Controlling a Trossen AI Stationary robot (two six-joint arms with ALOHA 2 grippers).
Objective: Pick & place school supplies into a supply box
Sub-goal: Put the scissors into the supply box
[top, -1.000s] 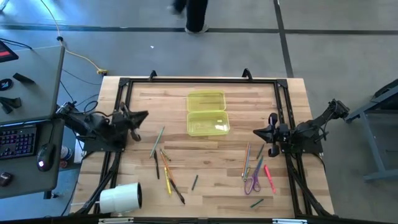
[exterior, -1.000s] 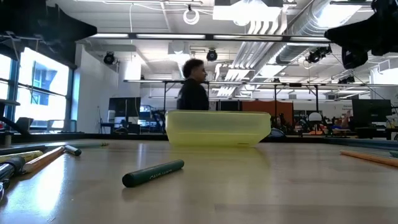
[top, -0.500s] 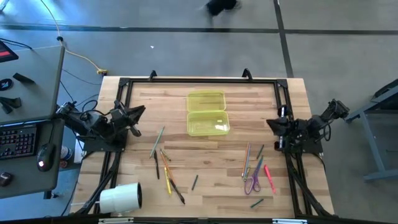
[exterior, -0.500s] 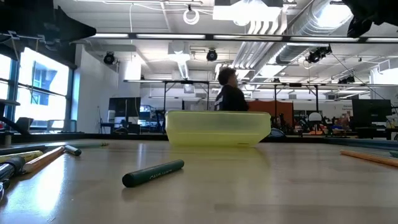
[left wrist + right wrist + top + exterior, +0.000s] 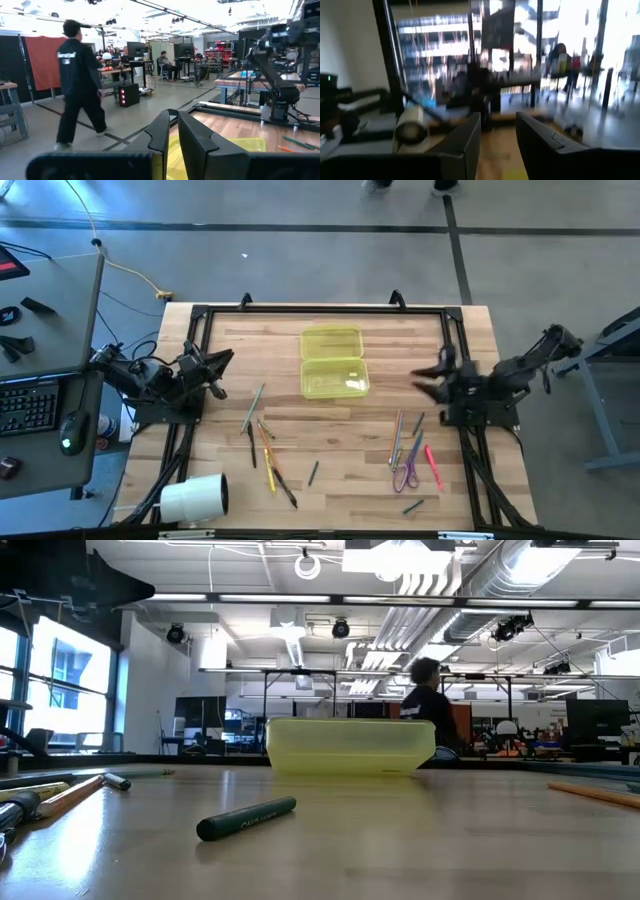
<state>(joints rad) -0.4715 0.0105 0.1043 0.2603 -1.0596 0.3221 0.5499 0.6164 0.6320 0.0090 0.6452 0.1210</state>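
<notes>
Supplies (image 5: 408, 452) all lie on the tabletop (image 5: 330, 450) as the empty right hand (image 5: 428, 378) has apparently just spread, left hand (image 5: 218, 373) near-closed.

Right wrist view is all blur, the white roll (image 5: 410, 127) barely a shape. A person (image 5: 410, 185) is cut off at the overhead view's top edge. In the low view, the box (image 5: 350, 747) hides that person's (image 5: 430, 705) lower body.
</notes>
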